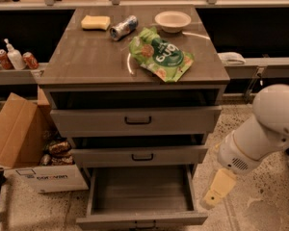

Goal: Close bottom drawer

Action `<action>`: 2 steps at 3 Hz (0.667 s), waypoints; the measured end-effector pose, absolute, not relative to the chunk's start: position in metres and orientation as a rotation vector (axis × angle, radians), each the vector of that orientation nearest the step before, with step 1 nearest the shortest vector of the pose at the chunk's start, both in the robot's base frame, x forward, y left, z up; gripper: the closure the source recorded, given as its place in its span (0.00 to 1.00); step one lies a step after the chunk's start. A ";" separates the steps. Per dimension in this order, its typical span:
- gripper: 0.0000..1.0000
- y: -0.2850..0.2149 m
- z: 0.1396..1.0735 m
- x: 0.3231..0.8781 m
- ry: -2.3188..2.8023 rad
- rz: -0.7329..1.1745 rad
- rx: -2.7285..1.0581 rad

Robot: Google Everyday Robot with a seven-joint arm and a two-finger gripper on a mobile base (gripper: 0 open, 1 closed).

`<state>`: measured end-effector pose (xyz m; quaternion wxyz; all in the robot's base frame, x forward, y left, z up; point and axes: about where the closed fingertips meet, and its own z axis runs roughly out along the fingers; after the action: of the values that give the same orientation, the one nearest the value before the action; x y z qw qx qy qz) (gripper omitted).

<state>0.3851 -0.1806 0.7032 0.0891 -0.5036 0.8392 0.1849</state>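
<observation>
You're looking at the bottom drawer [140, 220] sitting pulled well out of the grey cabinet [86, 61], its box interior showing empty. The middle drawer [140, 156] and top drawer [135, 121] are each sticking out a little, with dark gaps above them.

The gripper [216, 194] is hanging low at the right of the cabinet, just beside the bottom drawer's front right corner. You can't tell whether it is touching, but it is open. The white arm [267, 129] is reaching in from the right edge.

On the cabinet top, a green snack bag [161, 57], a can [124, 27] lying on its side, a yellow sponge [95, 22] and a white bowl [172, 20] are resting. A cardboard box [12, 134] is standing on the floor at the left.
</observation>
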 end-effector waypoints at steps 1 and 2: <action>0.00 -0.176 0.610 0.364 2.555 0.710 -1.465; 0.00 -0.161 0.529 0.352 2.589 0.879 -1.400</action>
<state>0.3524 -0.1613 0.5288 0.0350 -0.4555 0.8423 0.2860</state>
